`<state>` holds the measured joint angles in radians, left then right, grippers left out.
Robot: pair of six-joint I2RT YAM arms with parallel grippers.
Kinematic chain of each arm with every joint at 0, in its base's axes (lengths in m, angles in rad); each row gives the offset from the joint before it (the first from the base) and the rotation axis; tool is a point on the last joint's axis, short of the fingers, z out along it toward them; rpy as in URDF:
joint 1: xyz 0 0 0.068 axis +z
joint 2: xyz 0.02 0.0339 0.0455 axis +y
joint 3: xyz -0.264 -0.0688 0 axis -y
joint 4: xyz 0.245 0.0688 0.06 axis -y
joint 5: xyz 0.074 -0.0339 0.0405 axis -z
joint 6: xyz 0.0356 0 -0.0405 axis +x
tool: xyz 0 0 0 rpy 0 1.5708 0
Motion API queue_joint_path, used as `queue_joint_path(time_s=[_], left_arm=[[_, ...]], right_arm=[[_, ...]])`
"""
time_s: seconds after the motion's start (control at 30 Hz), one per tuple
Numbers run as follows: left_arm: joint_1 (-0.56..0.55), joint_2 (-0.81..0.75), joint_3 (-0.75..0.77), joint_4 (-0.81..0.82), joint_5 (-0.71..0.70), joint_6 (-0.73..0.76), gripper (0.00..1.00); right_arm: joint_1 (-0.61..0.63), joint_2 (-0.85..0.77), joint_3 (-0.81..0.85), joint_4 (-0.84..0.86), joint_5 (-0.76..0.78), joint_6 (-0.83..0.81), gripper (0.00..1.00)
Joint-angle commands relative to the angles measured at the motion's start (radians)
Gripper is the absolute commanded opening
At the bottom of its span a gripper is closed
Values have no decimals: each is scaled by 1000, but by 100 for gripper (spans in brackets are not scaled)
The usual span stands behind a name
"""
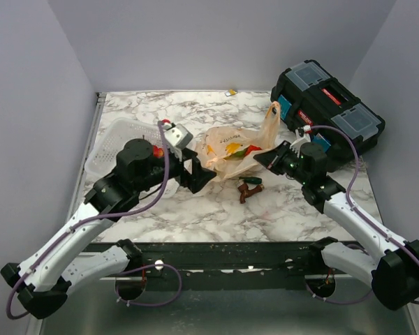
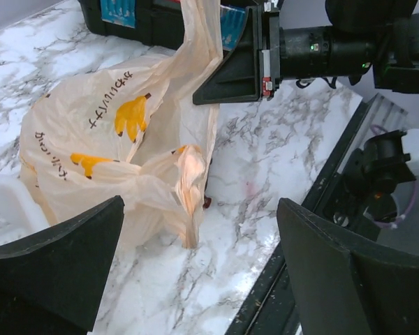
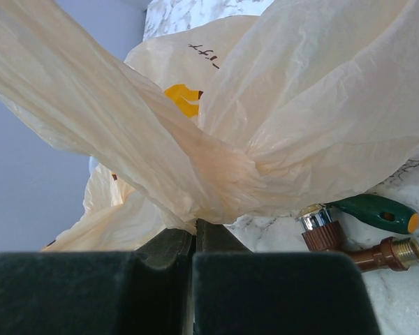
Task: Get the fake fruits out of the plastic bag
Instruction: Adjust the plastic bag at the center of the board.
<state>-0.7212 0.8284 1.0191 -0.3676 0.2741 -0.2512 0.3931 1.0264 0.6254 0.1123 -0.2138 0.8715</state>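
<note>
The peach plastic bag with banana prints lies crumpled at the table's middle, one handle standing up at its right. Red, yellow and green fake fruits show dimly through it. My right gripper is shut on the bag's right edge; in the right wrist view the bag is pinched between the closed fingers. My left gripper is open and empty just left of the bag, not touching it. In the left wrist view the bag lies ahead of the spread fingers.
A white mesh basket stands at the left behind my left arm. A black toolbox stands at the back right. A brown tap and a green-handled tool lie in front of the bag. A small yellow item lies at the back edge.
</note>
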Motion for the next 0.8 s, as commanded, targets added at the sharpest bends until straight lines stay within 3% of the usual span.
queue_joint_path(time_s=[0.0,0.27,0.33,0.47,0.63,0.77], left_arm=[[-56,142,148,-158,-90,191,89],[-127,395,408,-351,-114,306,86],[-155,437,433,-367,-167,329,79],[-201,508,478,-399,-306,366,55],[-225,554,501,-415,-366,407,53],[-240,595,519,-426,-455,434,34]], right_arm=[[-1,-20,17,0,-23,-21,1],[0,-26,15,4,-31,-18,1],[-1,-29,16,3,-34,-16,1],[-1,-32,17,-2,-26,-25,1],[-1,-31,21,-8,-26,-27,1],[0,-23,27,-16,-18,-36,1]])
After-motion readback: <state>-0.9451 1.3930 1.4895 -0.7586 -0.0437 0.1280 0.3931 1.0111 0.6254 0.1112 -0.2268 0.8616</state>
